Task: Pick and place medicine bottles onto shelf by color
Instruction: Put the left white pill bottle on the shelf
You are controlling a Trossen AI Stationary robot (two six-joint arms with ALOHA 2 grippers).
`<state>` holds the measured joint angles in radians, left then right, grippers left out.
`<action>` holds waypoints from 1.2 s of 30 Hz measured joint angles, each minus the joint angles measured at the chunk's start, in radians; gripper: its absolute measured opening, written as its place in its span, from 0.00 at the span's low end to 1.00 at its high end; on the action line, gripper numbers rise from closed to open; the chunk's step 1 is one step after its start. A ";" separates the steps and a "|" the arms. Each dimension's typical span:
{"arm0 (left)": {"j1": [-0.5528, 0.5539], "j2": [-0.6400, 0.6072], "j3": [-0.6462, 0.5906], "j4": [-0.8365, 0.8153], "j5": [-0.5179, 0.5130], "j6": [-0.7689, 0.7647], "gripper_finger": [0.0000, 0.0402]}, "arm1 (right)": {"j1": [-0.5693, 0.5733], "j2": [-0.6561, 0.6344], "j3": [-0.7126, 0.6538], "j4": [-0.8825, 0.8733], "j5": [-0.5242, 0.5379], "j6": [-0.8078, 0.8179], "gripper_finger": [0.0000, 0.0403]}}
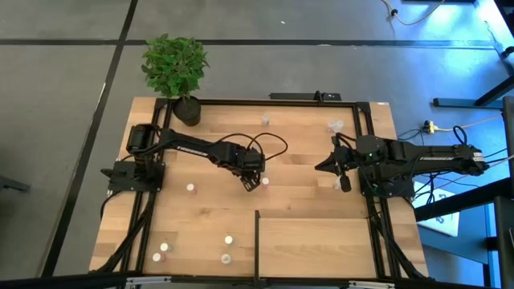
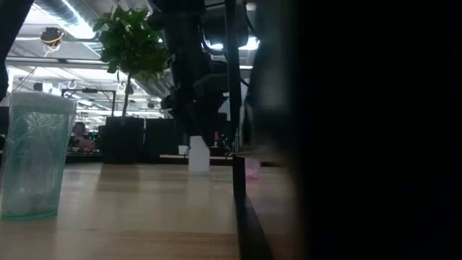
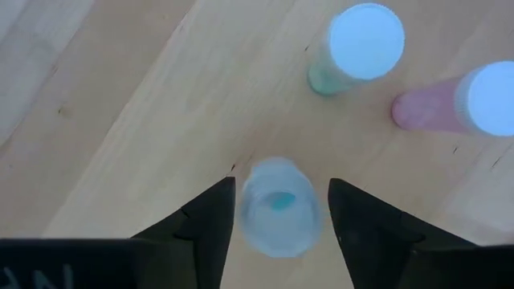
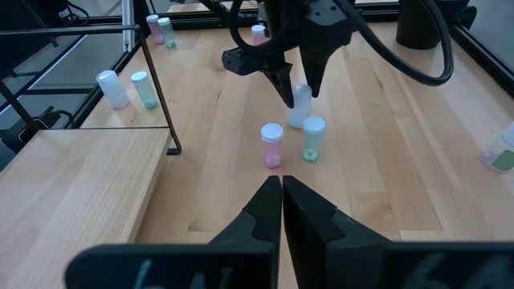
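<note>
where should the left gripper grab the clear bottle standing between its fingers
Grip the clear bottle across its round side wall, coming straight down from above. It stands upright, and the left gripper already straddles it with jaws open; the pink bottle and green bottle stand close beside it.

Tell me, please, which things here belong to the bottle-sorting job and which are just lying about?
Job: medicine bottles, such as the clear one between the open left gripper fingers, the green and pink ones; the shelf.
Lying about: potted plant; idle, shut right gripper.
</note>
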<state>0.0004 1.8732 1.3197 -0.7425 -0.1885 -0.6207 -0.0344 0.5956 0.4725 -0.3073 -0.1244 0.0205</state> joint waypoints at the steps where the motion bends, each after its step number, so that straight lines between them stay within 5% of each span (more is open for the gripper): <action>1: 0.000 0.000 0.000 0.000 -0.001 0.000 0.50 | 0.000 0.000 0.000 0.000 0.000 0.000 0.04; 12: 0.004 -0.015 0.000 -0.008 -0.034 0.023 0.58 | 0.000 0.000 0.000 0.000 0.000 -0.002 0.04; 24: -0.005 -0.188 0.001 -0.064 -0.091 0.055 0.58 | 0.000 0.000 0.000 0.000 0.000 -0.001 0.04; 36: -0.168 -0.352 0.001 -0.141 -0.276 0.052 0.58 | 0.000 0.000 0.000 0.000 0.000 0.000 0.04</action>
<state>-0.1681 1.5208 1.3205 -0.8839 -0.4648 -0.5686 -0.0345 0.5953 0.4725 -0.3077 -0.1246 0.0201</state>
